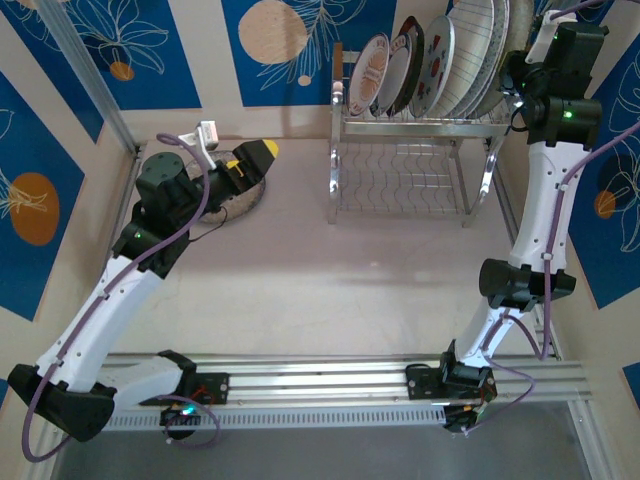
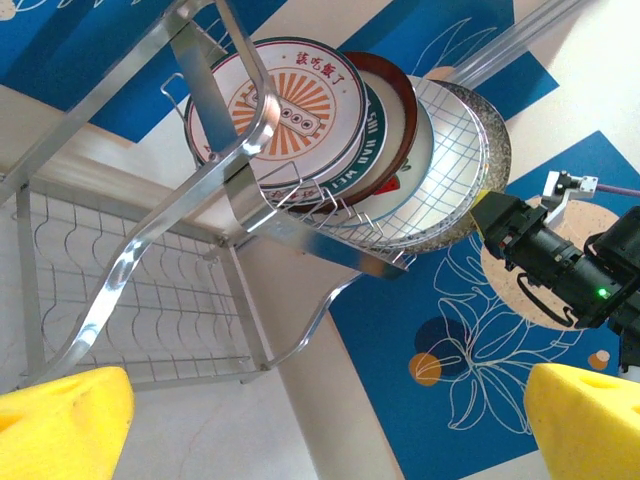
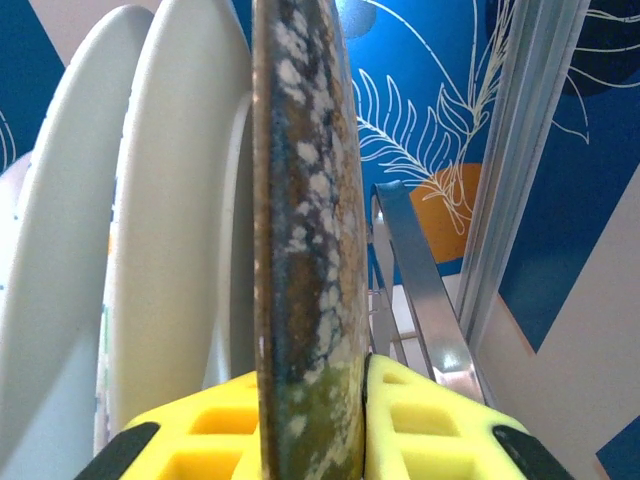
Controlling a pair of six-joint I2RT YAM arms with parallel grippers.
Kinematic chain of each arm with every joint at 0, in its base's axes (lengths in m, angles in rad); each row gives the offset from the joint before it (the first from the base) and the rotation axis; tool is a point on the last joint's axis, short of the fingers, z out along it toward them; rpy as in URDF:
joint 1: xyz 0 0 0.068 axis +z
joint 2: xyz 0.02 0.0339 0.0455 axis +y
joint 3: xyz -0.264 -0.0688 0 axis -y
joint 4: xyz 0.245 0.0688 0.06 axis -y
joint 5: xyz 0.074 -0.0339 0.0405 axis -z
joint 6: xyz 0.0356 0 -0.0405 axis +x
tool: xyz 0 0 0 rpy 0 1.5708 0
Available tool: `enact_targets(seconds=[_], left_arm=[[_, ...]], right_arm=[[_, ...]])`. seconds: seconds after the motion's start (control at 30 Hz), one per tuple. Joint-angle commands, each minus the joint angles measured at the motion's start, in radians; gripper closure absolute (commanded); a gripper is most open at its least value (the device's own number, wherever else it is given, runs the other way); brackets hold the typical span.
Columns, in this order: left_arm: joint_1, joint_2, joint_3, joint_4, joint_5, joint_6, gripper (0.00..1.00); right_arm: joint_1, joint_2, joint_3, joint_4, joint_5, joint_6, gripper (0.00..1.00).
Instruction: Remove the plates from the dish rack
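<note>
The job looks barely begun. The dish rack (image 1: 400,124) stands at the far side of the table, and its upper slots hold a full row of plates on edge: the sunburst plate (image 1: 372,72) at the left end, then a dark-rimmed plate (image 1: 405,62), a strawberry plate (image 1: 436,62), the plaid grid plate (image 1: 470,48) and the speckled plate (image 1: 500,42) at the right end. The wavy lower shelf carries nothing.

The right gripper (image 3: 315,425) has its yellow fingers (image 3: 430,420) pressed onto the rim of the speckled plate (image 3: 305,230), one on each face. The plate sits upright beside its white neighbours, with the rack's chrome upright (image 3: 410,270) just behind it, so I'd say it is gripped but not yet lifted out.

The left gripper (image 1: 250,160) is spread wide and carries nothing, hanging high over the table well to the left of the rack. A pale round shape (image 1: 256,196) under it could be a plate already set down, though the arm covers too much of it to be sure.

Everything in the slots remains to be taken out.
</note>
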State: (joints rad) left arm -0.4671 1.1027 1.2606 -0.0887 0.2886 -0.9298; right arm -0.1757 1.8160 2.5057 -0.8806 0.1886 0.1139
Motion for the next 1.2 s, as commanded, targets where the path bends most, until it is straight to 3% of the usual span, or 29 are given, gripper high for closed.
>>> enact_targets(seconds=[0.0, 0.37, 0.7, 1.17], left_arm=[[-0.007, -0.001, -0.011, 0.042, 0.020, -0.008, 0.00], [-0.021, 0.009, -0.008, 0.055, 0.022, -0.013, 0.00], [-0.031, 0.035, 0.001, 0.206, 0.094, -0.040, 0.00], [-0.053, 0.055, 0.036, 0.214, 0.092, -0.041, 0.00]], right_arm=[[0.007, -0.082, 0.067, 0.046, -0.055, 0.048, 1.00], [0.001, -0.155, 0.033, 0.082, -0.035, 0.047, 1.00], [-0.001, -0.226, -0.031, 0.141, 0.068, 0.009, 1.00], [0.014, -0.252, -0.039, 0.154, 0.221, -0.035, 1.00]])
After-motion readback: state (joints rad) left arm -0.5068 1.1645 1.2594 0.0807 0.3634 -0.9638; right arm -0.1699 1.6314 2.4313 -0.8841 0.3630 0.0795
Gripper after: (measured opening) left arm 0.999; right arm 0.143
